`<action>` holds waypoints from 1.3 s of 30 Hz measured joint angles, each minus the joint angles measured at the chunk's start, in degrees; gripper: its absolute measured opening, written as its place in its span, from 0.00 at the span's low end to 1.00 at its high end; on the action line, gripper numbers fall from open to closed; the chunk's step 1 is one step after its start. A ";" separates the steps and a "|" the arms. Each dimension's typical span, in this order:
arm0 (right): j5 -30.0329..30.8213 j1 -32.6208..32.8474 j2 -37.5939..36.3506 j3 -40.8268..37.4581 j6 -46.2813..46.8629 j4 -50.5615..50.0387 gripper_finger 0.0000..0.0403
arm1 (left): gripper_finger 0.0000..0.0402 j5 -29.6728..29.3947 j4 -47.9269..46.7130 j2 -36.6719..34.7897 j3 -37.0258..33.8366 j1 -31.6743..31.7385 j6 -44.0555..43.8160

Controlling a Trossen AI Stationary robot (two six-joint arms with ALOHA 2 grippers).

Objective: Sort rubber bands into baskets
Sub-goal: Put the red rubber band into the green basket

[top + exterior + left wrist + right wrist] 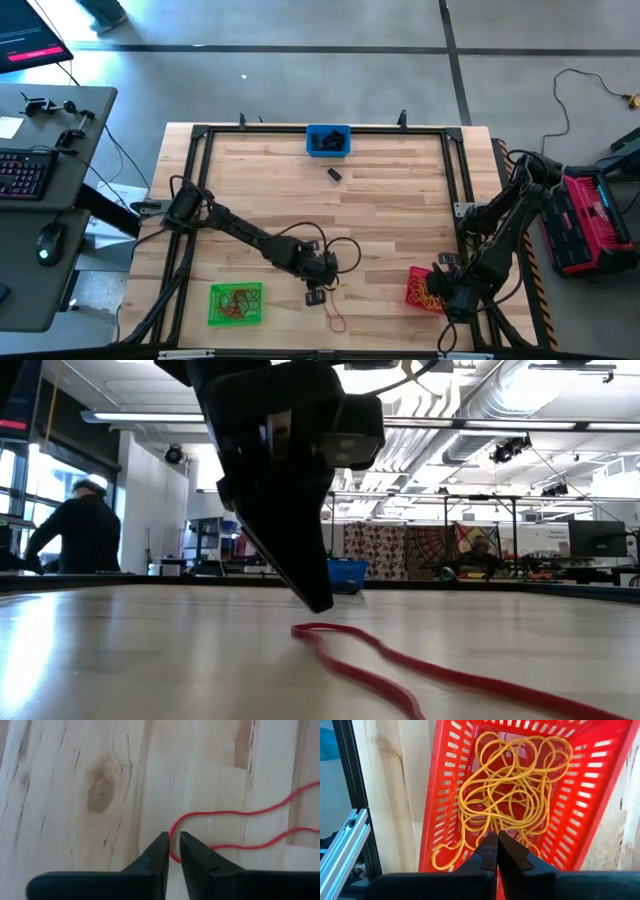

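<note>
A red rubber band (235, 812) lies slack on the wooden table near its front middle; it also shows in the high view (335, 319) and the low view (400, 660). My left gripper (173, 840) points down at the band's looped end. Its fingers are a narrow gap apart, one on each side of that end. My right gripper (497, 840) is shut and empty over the red basket (445, 780), which holds several yellow rubber bands (515, 785). The green basket (236, 304) holds reddish bands. The blue basket (328, 140) holds black objects.
A small black piece (334, 174) lies on the table in front of the blue basket. A black metal frame (200, 135) runs around the table's edges. A desk with a keyboard (22, 172) stands to the left. A person (80, 530) stands in the room behind.
</note>
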 joint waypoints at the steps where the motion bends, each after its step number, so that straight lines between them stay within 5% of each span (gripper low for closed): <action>1: 0.00 0.00 0.00 0.00 -0.09 0.02 0.00 | 0.10 -0.28 0.05 -0.01 0.00 0.00 0.02; 12: 0.06 0.00 0.00 0.00 -1.09 -0.35 0.00 | 0.19 1.45 -0.17 1.72 0.21 0.52 0.03; 19: 1.11 0.02 0.00 0.00 -2.55 -0.67 0.00 | 0.03 1.00 -1.54 1.67 0.26 0.63 -0.12; 25: 1.51 0.02 0.00 0.00 -2.57 -1.58 0.00 | 0.00 0.02 -2.24 0.90 0.11 0.57 0.09; 39: 4.13 0.00 0.00 0.00 -5.64 -3.16 0.00 | 0.00 -2.45 -8.57 -13.44 0.09 0.08 5.11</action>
